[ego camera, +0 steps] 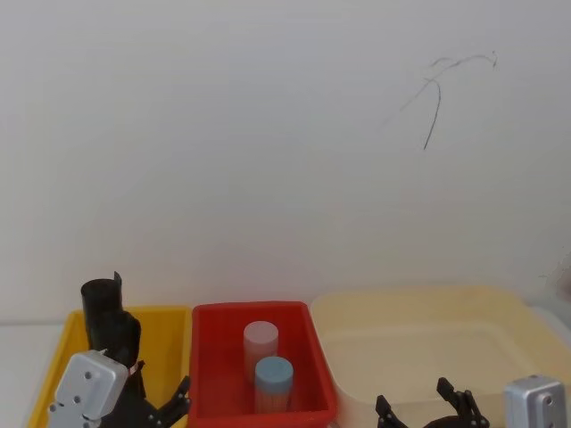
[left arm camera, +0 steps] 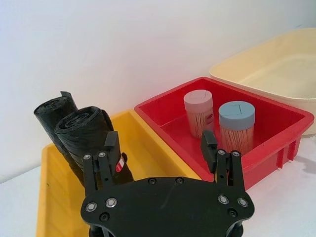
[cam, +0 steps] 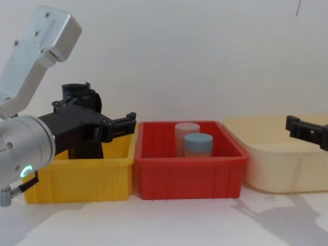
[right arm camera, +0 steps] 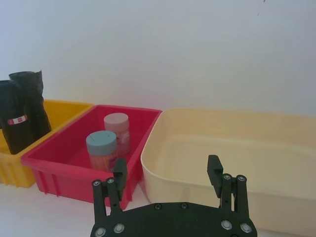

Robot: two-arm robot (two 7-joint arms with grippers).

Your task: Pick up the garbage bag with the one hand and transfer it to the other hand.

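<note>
Left gripper [left arm camera: 159,148] hovers over the yellow bin [left arm camera: 52,197], fingers apart, seemingly just beside the garbage bag [left arm camera: 86,129]; right gripper [right arm camera: 166,172], fingers likewise apart, by the cream tub [right arm camera: 237,123].

The sticker [right arm camera: 17,119] on the garbage bag [right arm camera: 19,139] cannot be read.

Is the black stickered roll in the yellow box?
In. The glossy black stickered garbage bag roll stands inside the yellow plastic bin; the left gripper, fingers open, hovers beside it.
</note>
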